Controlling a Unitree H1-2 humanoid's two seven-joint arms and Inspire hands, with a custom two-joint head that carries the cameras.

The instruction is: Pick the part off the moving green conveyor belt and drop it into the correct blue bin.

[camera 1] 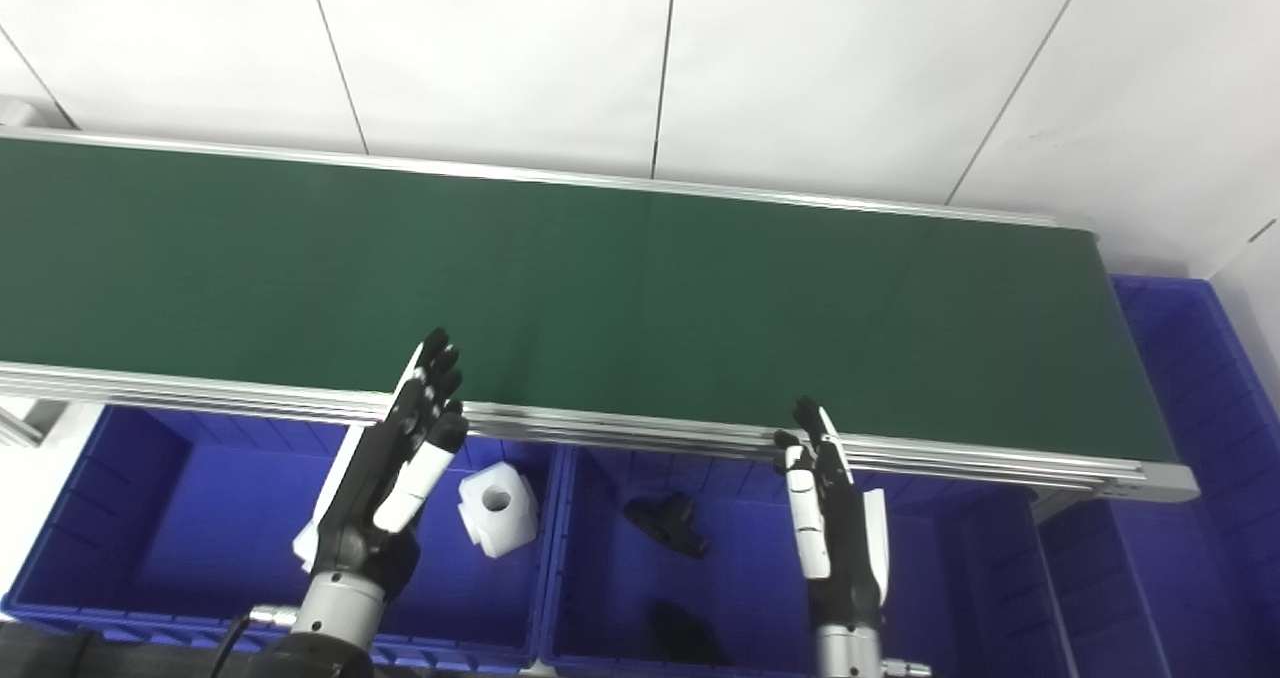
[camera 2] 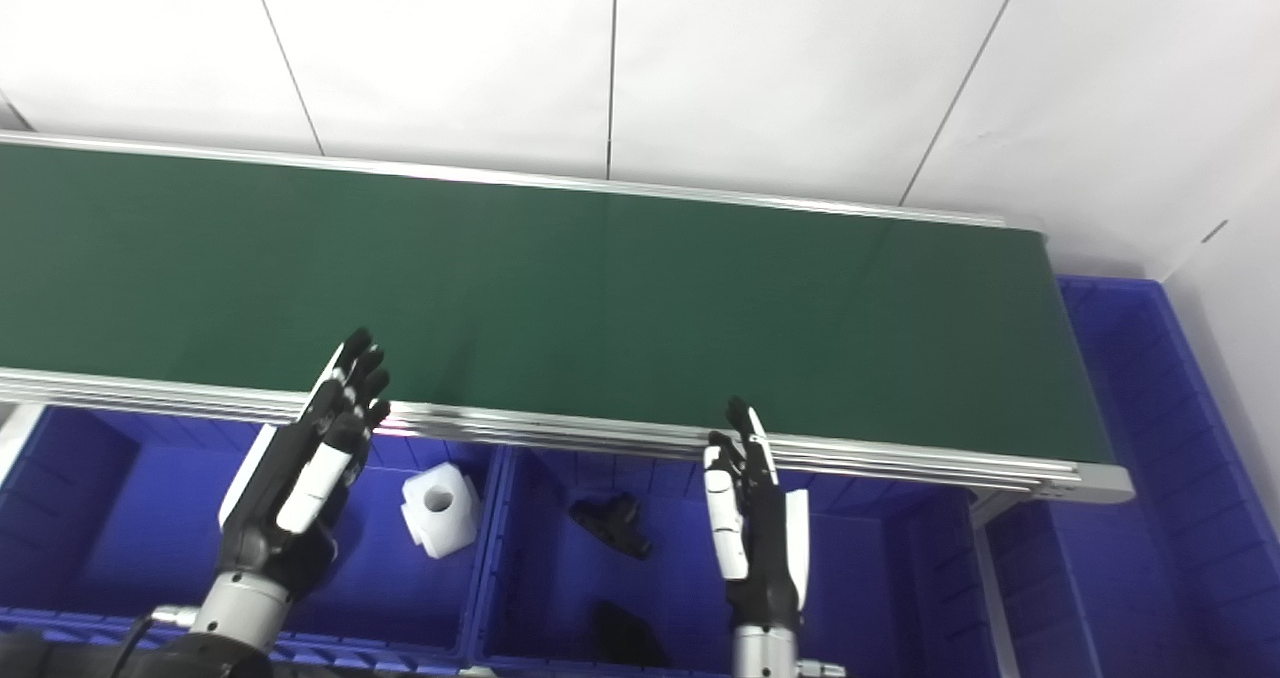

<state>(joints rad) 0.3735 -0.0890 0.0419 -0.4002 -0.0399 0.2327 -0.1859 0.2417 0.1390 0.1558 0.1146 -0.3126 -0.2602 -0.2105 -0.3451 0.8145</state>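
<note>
Both hands empty, fingers extended: left hand [camera 1: 395, 478] and right hand [camera 1: 835, 518] raised over the conveyor belt's [camera 1: 600, 288] near rail, presumably staged to intercept. No part visible on the belt. Below, left blue bin [camera 1: 80, 518] holds a white part [camera 1: 497, 506]; middle blue bin [camera 1: 600, 598] holds black parts [camera 1: 668, 523], so sorting looks colour-based

Behind the line you have a white panelled wall [camera 1: 820, 68], its panels divided by thin dark seams running upward. A second white wall face [camera 2: 1235, 288] closes the far right corner. At the lower left, a white frame piece [camera 1: 40, 428] shows beneath the aluminium rail.
</note>
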